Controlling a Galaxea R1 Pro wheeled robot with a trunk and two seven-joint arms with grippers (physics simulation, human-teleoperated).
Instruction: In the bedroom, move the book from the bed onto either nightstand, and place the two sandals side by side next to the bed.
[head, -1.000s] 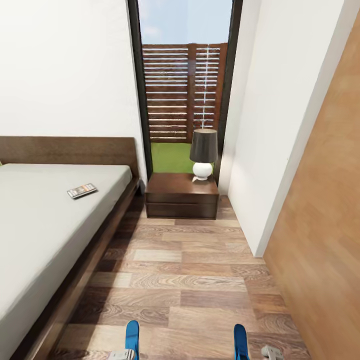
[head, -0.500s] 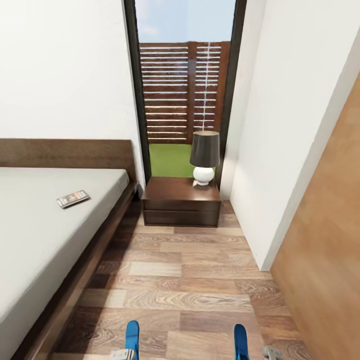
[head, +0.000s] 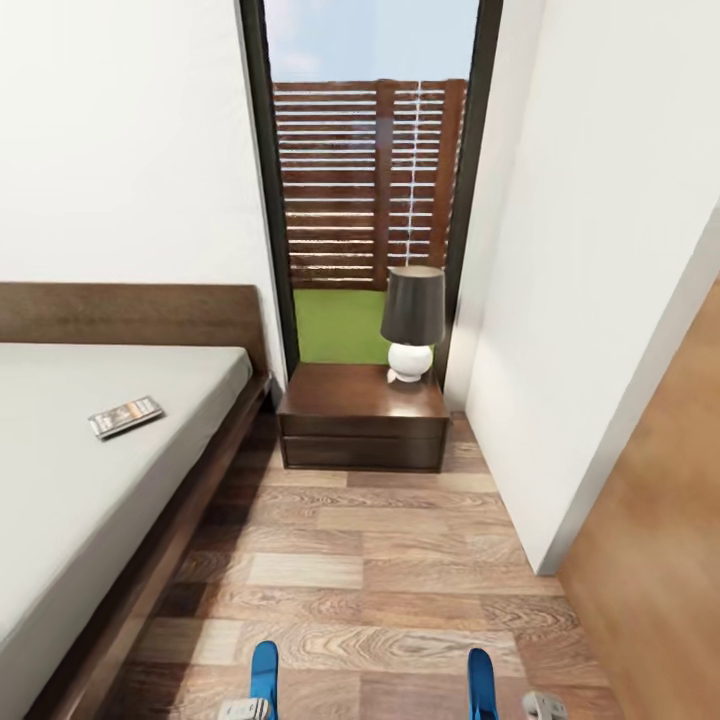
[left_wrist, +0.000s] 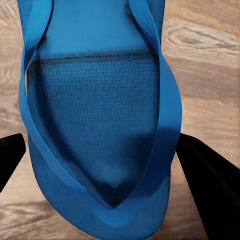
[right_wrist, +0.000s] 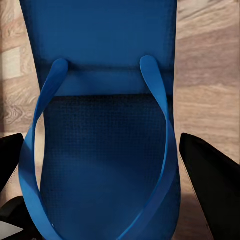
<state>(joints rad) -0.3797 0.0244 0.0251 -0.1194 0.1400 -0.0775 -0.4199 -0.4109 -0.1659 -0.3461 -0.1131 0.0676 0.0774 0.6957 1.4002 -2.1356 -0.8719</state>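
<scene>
You are facing down the aisle between the bed (head: 90, 470) and the white wall, with the nightstand (head: 362, 415) straight ahead under the tall window (head: 370, 190), its lamp (head: 412, 322) standing toward the top's right rear corner. Neither half of the job looks finished. The book (head: 125, 416) lies flat on the mattress near the headboard end, well apart from the nightstand, so that move is entirely ahead of you. The sandals are both off the floor, one in each arm: the left sandal (left_wrist: 97, 130) sits between the dark fingers (left_wrist: 207, 185) of your left gripper (head: 246, 709), and the right sandal (right_wrist: 102, 150) sits between the fingers (right_wrist: 212, 175) of your right gripper (head: 543, 706). In each wrist view the fingers flank the sole at its edges, so both pincers appear to be pinching their sandal, though the actual contact faces are hidden by the shoe. In the head view the blue tips poke up at the bottom edge over bare plank floor (head: 380, 560). What is left, as I judge it: set both sandals down together on the floor just beside the bed frame, then pick the book off the mattress and carry it to the free front part of the nightstand top.
</scene>
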